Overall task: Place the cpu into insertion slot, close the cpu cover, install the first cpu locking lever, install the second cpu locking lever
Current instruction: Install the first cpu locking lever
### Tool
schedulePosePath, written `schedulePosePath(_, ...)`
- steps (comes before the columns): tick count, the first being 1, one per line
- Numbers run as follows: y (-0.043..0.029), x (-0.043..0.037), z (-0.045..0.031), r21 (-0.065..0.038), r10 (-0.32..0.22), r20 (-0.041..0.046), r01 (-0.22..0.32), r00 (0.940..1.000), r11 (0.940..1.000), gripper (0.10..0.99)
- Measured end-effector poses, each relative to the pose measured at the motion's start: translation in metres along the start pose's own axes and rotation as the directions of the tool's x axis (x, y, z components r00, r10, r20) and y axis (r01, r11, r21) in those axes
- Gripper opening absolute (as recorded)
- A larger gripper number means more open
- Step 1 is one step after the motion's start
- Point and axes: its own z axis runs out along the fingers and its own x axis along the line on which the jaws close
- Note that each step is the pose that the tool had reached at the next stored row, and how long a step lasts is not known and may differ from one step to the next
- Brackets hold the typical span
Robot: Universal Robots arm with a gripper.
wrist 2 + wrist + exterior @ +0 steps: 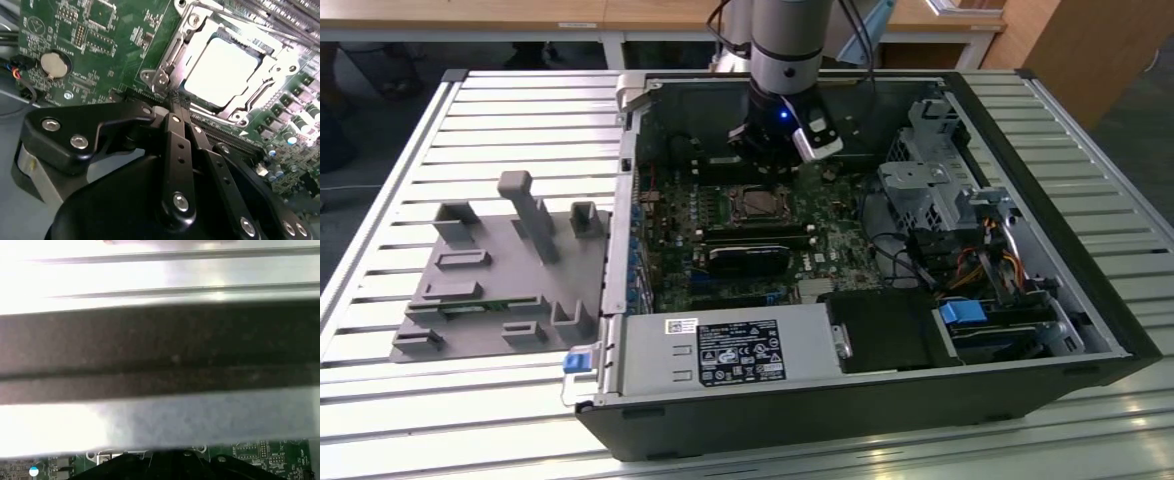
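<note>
1. In the second wrist view, the fingers [176, 107] of the gripper [179, 100] are being seen pressed together, with no gap between the two black links and nothing pinched between them.
2. The closed tips are being held just beside the socket, at its edge near a silvery corner bracket [159, 77]; whether they are touching the metal cannot be told.
3. The cpu [222, 70] is being seen just beyond the fingertips, ahead and to the right of them. Its pale metal top is lying flat inside the insertion slot [172, 55], so the placing step is judged as done.
4. The cpu cover [260, 97] is being seen as a silvery frame around the chip; it seems to be lying down over it, but this is not sure.
5. In the exterior view, the gripper [767, 160] is being held over the green motherboard [834, 235] inside the open computer case [1067, 320], and the insertion slot [758, 204] is lying just in front of it, toward the camera.
</note>
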Motion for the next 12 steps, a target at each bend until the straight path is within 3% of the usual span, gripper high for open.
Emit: schedulePosePath(12, -0.0097, -0.0012, -0.0009, -0.007, 0.0, -0.0006, 0.0, 1.0, 1.0, 0.106)
